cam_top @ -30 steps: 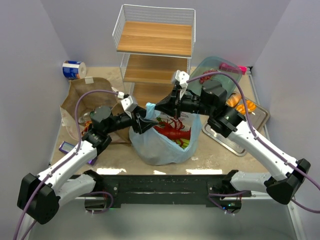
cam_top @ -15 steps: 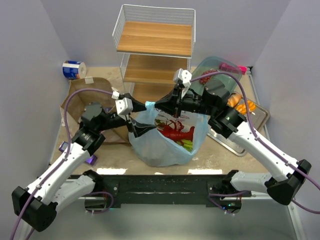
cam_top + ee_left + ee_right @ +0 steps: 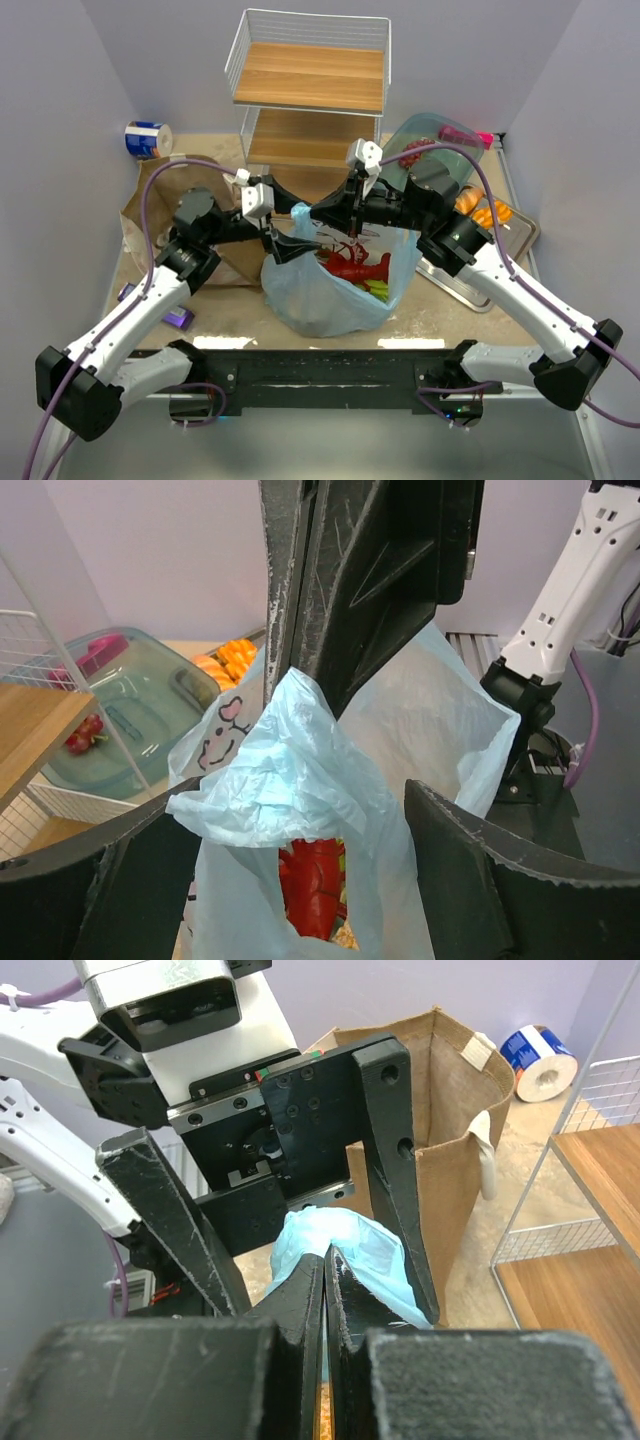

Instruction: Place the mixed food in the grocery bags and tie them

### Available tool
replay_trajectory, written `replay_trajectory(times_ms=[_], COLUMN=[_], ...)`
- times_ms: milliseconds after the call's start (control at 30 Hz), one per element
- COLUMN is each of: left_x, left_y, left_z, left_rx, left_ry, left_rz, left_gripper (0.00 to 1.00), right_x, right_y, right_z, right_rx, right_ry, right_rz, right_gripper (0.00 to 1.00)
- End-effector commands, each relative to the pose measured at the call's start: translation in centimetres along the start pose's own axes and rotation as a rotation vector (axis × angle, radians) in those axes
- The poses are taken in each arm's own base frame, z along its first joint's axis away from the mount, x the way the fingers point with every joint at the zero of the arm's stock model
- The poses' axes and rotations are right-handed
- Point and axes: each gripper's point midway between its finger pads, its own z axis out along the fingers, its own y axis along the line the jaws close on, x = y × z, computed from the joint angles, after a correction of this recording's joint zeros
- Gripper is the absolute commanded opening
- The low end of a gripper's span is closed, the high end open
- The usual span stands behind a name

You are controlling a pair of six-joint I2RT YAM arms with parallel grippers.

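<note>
The light-blue plastic bag (image 3: 325, 300) stands mid-table with the red lobster (image 3: 357, 266) and something green inside. My right gripper (image 3: 316, 212) is shut on the bag's bunched handle (image 3: 345, 1240), holding it up. My left gripper (image 3: 290, 236) is open, and its fingers (image 3: 470, 860) stand either side of that handle (image 3: 285, 770) without touching it. Through the bag's opening the lobster (image 3: 315, 880) shows in the left wrist view. The brown paper bag (image 3: 180, 200) stands open at the left, behind my left arm. Orange breads (image 3: 487, 212) lie on the tray at the right.
A wire rack with wooden shelves (image 3: 310, 90) stands at the back. A teal see-through dish (image 3: 432, 150) leans at the back right beside a metal tray (image 3: 470, 280). A blue-and-white roll (image 3: 148, 138) sits in the back left corner. A purple bar (image 3: 170, 318) lies near my left arm.
My left gripper has opened wider and shifted up and back along the bag's handle. My right gripper has kept its grip on the handle.
</note>
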Motion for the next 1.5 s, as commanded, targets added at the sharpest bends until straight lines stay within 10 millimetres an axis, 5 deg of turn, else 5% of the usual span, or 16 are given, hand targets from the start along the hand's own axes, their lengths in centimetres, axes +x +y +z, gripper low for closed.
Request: replay_trajectory(times_ms=[0,267,600,767,1067,1167,1200,1267,1367,1467], left_x=[-1.4,-2.0,-2.7,-0.1,3.8,4.1,4.0,4.2,4.5,4.8], left_y=[1.0,1.5,1.0,0.0,-1.2,-1.2,-1.0,-0.4,0.3,0.6], left_z=[-0.5,-2.8,-0.8,-0.2,-1.0,-1.0,-1.0,-1.0,-1.2,-1.5], left_rx=[-0.089,-0.195,-0.055,0.022,0.013,0.012,-0.001,-0.032,-0.071,-0.091], left_ry=[-0.084,-0.031,-0.101,-0.128,-0.097,-0.09,-0.096,-0.098,-0.084,-0.067], left_rz=[0.052,0.112,0.079,-0.057,-0.184,-0.188,-0.187,-0.199,-0.208,-0.211], left_gripper=[0.81,0.85,0.86,0.8,0.62,0.45,0.27,0.06,0.0,0.0], right_x=[-3.2,-3.1,-2.5,-2.9,-3.4,-3.3,-3.0,-2.4,-2.4,-3.2], right_y=[1.2,1.2,1.0,0.4,-1.1,-1.5,-1.8,-2.8,-5.0,-7.1], right_z=[-0.7,-0.4,-0.2,-0.4,-0.1,0.1,0.1,-0.2,-2.3,-6.3], right_rx=[-0.03,-0.04,-0.041,0.004,0.081,0.092,0.106,0.169,0.355,0.578], right_ry=[-0.086,-0.081,-0.068,-0.081,-0.092,-0.088,-0.07,-0.029,0.029,0.096], right_rz=[-0.068,-0.07,-0.055,-0.059,-0.068,-0.064,-0.051,-0.026,-0.003,-0.01], right_gripper=[0.0,0.0,0.0,0.0,0.0,0.0,0.0,0.01,0.21,0.68])
